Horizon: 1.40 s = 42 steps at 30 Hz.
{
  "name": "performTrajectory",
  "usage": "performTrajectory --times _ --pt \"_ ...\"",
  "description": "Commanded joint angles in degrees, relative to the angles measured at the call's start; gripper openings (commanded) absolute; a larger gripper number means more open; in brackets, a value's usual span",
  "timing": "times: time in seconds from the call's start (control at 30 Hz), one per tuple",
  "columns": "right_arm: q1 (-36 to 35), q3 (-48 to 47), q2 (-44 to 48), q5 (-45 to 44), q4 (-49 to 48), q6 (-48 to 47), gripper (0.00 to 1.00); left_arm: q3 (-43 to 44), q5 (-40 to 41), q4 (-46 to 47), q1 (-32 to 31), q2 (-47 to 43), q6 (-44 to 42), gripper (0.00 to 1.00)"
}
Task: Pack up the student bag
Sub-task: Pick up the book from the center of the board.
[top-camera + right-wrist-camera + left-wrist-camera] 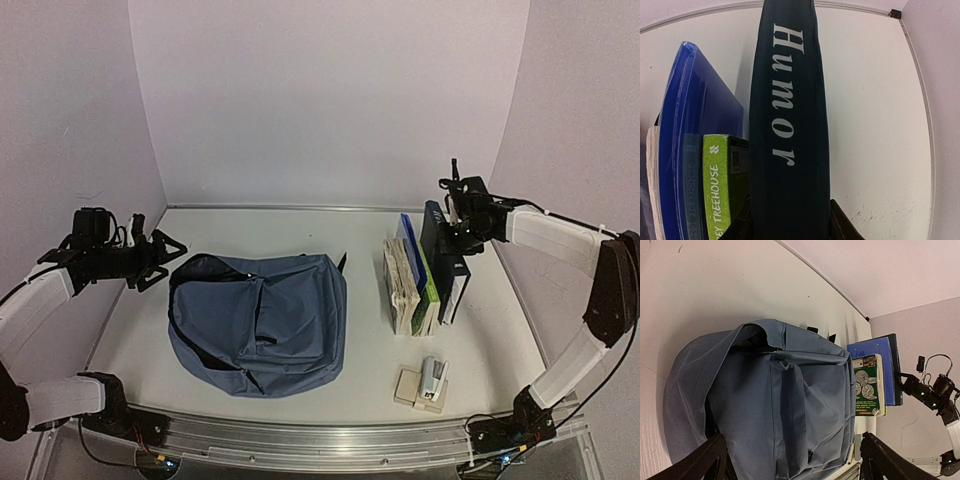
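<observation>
place: robot lab cell | evidence: bare lilac walls, white table, aluminium rail

soft, even light fills the scene, casting faint shadows beside the student bag. wrist views bow at the edges.

The dark book that stands between the fingers of the right gripper carries the white word "Humor" in large letters on its spine. Just to the left of this gripper, a green spine shows "TREEHOUSE" in white, after a cut word that ends in "EY". Other print is too small to read.
</observation>
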<state>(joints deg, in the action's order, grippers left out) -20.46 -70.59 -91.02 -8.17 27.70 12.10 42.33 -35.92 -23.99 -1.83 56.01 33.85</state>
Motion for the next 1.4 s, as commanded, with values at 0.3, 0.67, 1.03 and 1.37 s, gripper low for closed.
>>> performTrajectory --times 0.3,0.67,1.03,1.37 --pt "0.37 -18.82 11.83 1.7 6.03 -0.95 0.25 13.87 -11.11 2.73 -0.17 3.95 -11.84 0.91" --pt "-4.69 -28.16 14.63 30.63 7.02 4.17 0.22 24.12 -19.65 0.69 -10.3 8.65 -21.65 0.93" --pt "-15.65 -24.8 9.01 52.04 4.51 5.7 0.2 30.59 -24.14 1.47 -22.19 14.02 -24.5 0.98" --pt "-19.92 -20.42 5.55 67.16 0.91 4.01 0.19 31.34 -26.95 -2.96 -24.08 16.79 -26.85 0.99"
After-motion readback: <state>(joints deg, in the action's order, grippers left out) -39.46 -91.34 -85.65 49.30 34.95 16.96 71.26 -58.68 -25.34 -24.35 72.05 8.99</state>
